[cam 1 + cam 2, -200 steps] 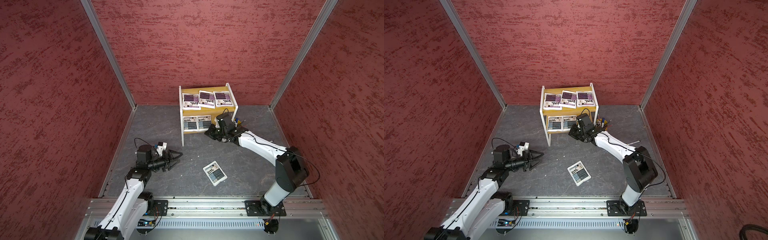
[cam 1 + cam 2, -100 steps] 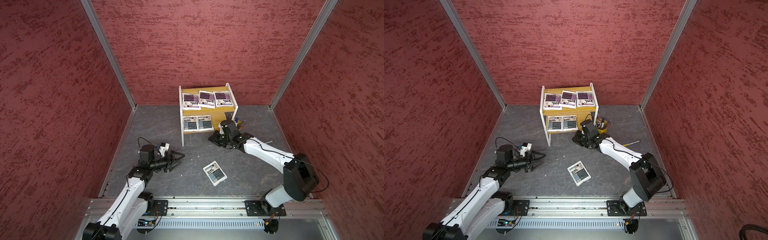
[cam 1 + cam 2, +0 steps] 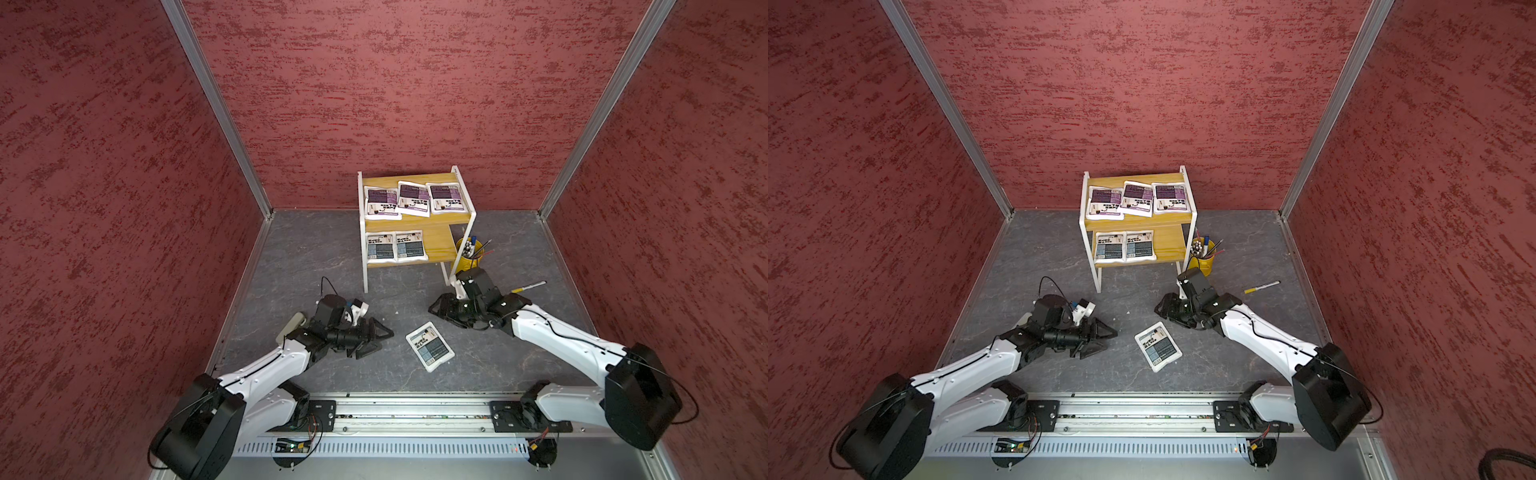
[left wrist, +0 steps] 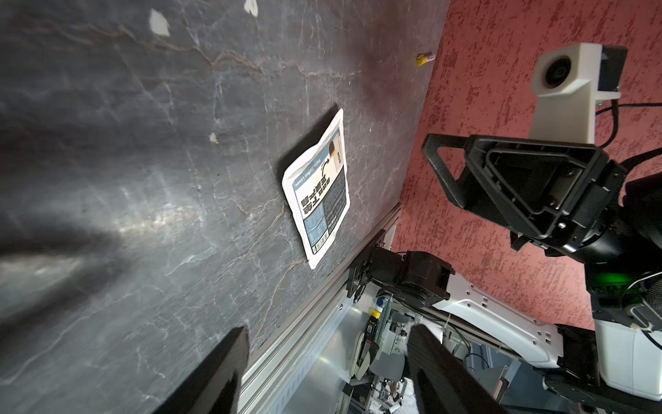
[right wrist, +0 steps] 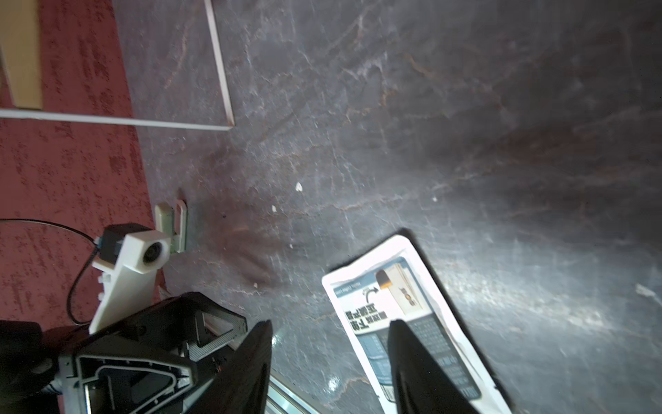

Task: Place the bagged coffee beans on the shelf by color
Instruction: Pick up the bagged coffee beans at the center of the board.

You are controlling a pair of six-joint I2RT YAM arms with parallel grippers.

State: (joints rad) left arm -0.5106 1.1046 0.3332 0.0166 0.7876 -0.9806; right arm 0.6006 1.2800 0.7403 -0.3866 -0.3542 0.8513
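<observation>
One pouch (image 5: pixel 401 286) partly behind right gripper (image 5: pixel 329 324)

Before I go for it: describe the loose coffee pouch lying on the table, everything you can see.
The loose pouch is a flat white rectangular bag of glossy-looking film with a sealed white border, a grey-blue label block, black print and a barcode at one end. It lies label-up and skewed on the dark table, near the front rail, off the shelf. Nothing touches it: the left gripper and right gripper are both open and clear of it.
</observation>
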